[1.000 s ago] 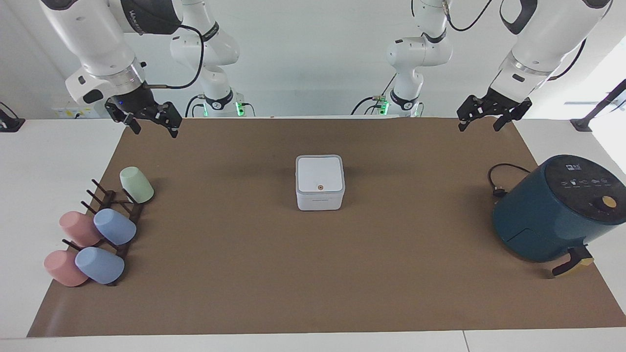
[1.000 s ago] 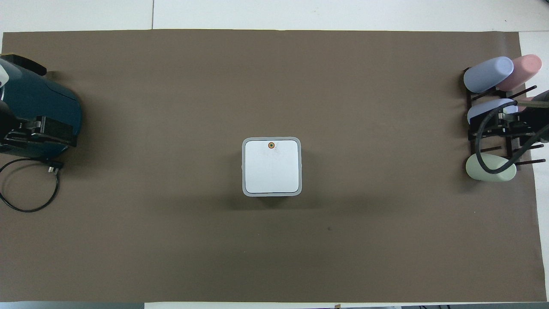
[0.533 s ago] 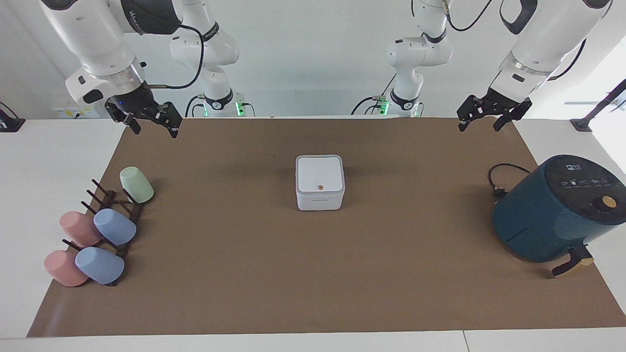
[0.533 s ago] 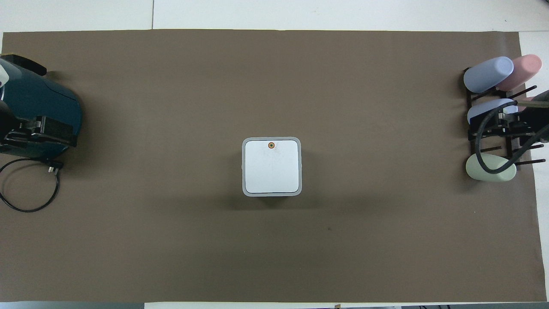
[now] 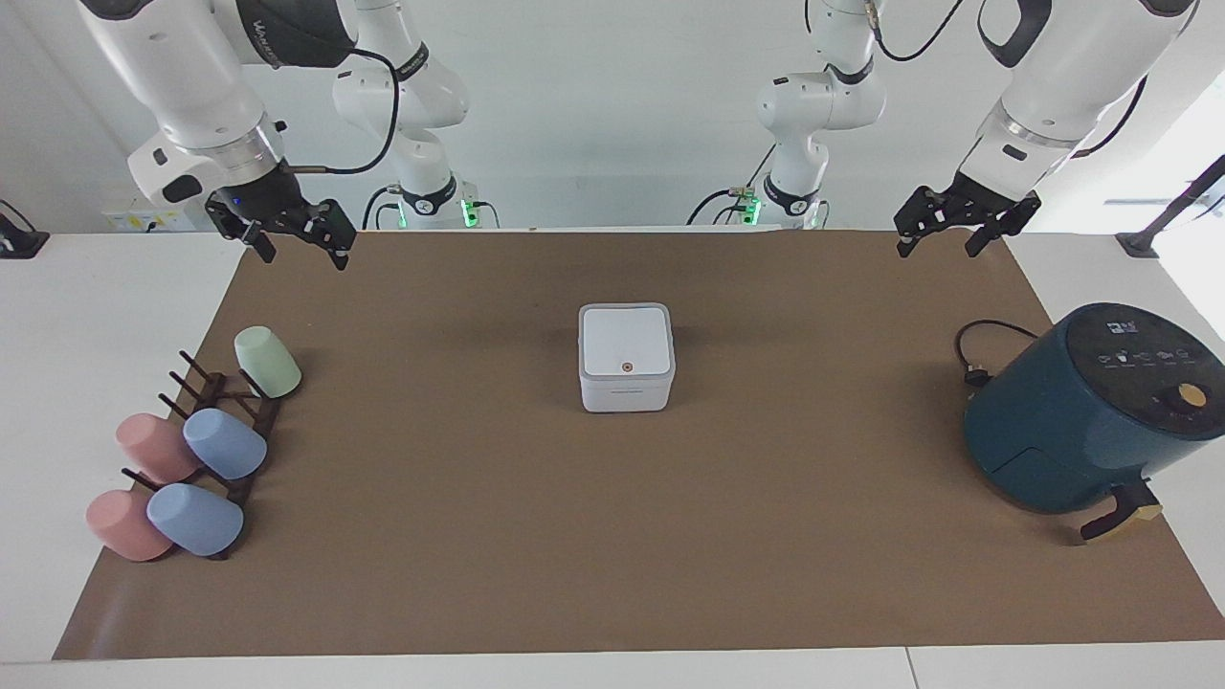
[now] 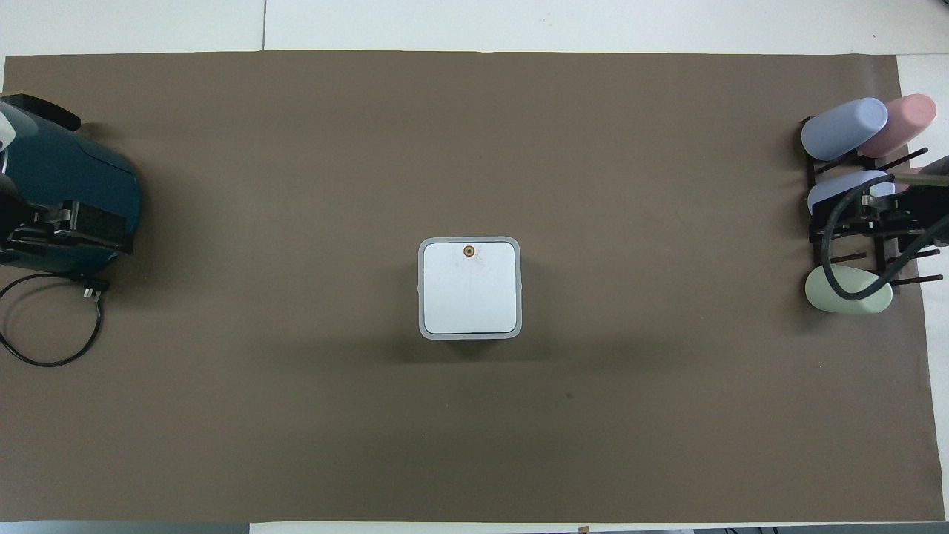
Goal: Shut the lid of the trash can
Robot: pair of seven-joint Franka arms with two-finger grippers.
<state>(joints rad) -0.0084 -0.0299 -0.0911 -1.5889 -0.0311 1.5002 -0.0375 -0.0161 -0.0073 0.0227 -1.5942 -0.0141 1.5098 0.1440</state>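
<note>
The small white trash can (image 5: 627, 394) stands in the middle of the brown mat; its rim also shows in the overhead view (image 6: 422, 291). The white lid (image 5: 624, 342) lies flat on top of it, and its orange-ringed dot sits at the edge farther from the robots (image 6: 468, 251). My left gripper (image 5: 938, 249) hangs open and empty in the air over the mat's edge at the left arm's end. My right gripper (image 5: 304, 258) hangs open and empty over the mat's edge at the right arm's end. Both are well apart from the can.
A dark teal air fryer (image 5: 1091, 407) with a black cord (image 5: 976, 349) stands at the left arm's end. A dark rack (image 5: 225, 431) with several pastel cups lies at the right arm's end. The brown mat (image 5: 612, 536) covers the table.
</note>
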